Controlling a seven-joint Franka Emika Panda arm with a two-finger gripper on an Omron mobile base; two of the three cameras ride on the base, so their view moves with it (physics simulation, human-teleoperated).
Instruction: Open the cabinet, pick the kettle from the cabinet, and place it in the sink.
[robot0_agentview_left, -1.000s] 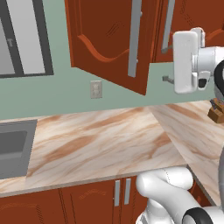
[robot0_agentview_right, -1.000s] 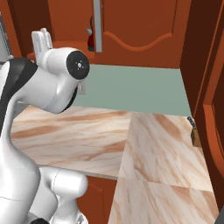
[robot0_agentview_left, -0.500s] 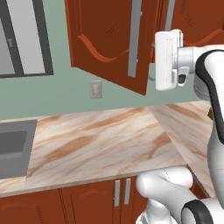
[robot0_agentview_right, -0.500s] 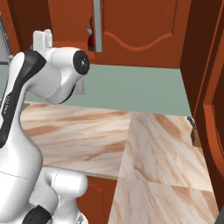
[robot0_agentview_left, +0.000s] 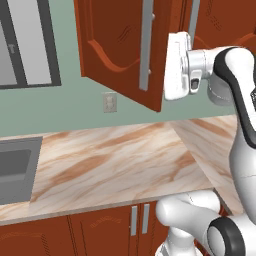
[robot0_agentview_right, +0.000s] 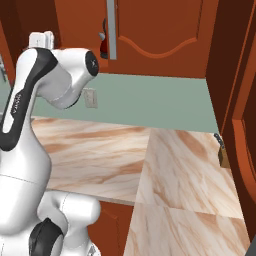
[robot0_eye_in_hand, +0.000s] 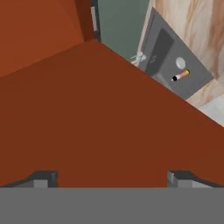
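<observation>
While no lettering can be read on anything, the reddish-brown wooden wall cabinet stands with one arched door swung out, its long silver bar handle just left of the white arm's hand. From the right base camera a sliver of the small dark red kettle peeks past the door edge inside that cabinet. Seen from the hand camera, the two-finger gripper has its tips spread wide and empty before the door's wood, with the dark grey recessed sink and its thin silver faucet beyond.
</observation>
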